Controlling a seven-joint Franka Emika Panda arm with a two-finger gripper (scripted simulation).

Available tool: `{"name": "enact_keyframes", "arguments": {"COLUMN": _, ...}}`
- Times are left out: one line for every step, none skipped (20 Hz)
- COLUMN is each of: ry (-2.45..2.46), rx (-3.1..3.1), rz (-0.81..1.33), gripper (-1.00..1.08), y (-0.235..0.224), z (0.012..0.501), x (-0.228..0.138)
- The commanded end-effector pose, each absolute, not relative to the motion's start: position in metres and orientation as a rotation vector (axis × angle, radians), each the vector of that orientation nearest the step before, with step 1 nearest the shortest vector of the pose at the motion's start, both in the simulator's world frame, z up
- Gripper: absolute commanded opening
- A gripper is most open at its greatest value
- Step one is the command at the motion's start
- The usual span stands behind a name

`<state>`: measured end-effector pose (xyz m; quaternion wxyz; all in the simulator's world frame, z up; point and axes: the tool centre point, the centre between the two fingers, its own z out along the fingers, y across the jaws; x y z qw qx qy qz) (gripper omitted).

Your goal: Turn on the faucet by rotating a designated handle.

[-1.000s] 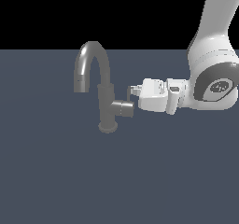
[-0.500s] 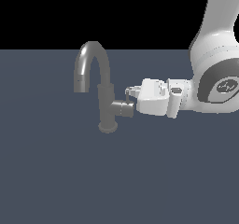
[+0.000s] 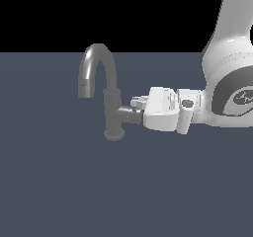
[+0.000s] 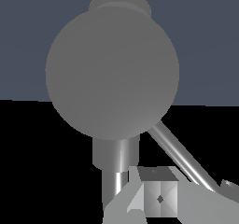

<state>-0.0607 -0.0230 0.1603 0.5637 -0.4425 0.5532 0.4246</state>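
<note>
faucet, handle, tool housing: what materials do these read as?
Faucet: looks like dark grey metal, satin finish; a soft bright streak runs along the arched spout.
Handle: same grey metallic look; its thin rod shows a streaked highlight in the wrist view.
Tool: white, matte, plastic-like shell with flat shading, though a render leaves that open.

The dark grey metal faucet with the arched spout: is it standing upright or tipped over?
Upright. In the exterior view the dark grey arched metal faucet stands vertical on its small round base, spout curving overhead and opening downward.
</note>
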Motion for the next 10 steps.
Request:
{"name": "enact_keyframes", "arguments": {"ry": 1.314, "rx": -1.029, "rz": 1.025, "gripper": -1.0, "y": -0.019, "z": 0.147, "x": -0.081}}
{"name": "enact_keyframes", "arguments": {"ry": 1.314, "rx": -1.029, "rz": 1.026, "gripper": -1.0, "y": -0.018, "z": 0.145, "x": -0.086}}
{"name": "enact_keyframes", "arguments": {"ry": 1.314, "rx": -1.029, "rz": 1.026, "gripper": -1.0, "y": -0.017, "z": 0.143, "x": -0.09}}
{"name": "enact_keyframes", "arguments": {"ry": 1.314, "rx": -1.028, "rz": 1.027, "gripper": -1.0, "y": -0.016, "z": 0.14, "x": -0.095}}
{"name": "enact_keyframes", "arguments": {"ry": 1.314, "rx": -1.028, "rz": 1.027, "gripper": -1.0, "y": -0.016, "z": 0.14, "x": -0.095}}
{"name": "enact_keyframes", "arguments": {"ry": 1.296, "rx": -1.043, "rz": 1.003, "gripper": -1.0, "y": -0.018, "z": 0.152, "x": -0.08}}
{"name": "enact_keyframes", "arguments": {"ry": 1.297, "rx": -1.042, "rz": 1.005, "gripper": -1.0, "y": -0.017, "z": 0.146, "x": -0.082}}
{"name": "enact_keyframes", "arguments": {"ry": 1.299, "rx": -1.041, "rz": 1.007, "gripper": -1.0, "y": -0.017, "z": 0.141, "x": -0.084}}
{"name": "enact_keyframes", "arguments": {"ry": 1.3, "rx": -1.039, "rz": 1.009, "gripper": -1.0, "y": -0.017, "z": 0.135, "x": -0.086}}
{"name": "enact_keyframes", "arguments": {"ry": 1.302, "rx": -1.038, "rz": 1.011, "gripper": -1.0, "y": -0.016, "z": 0.13, "x": -0.088}}
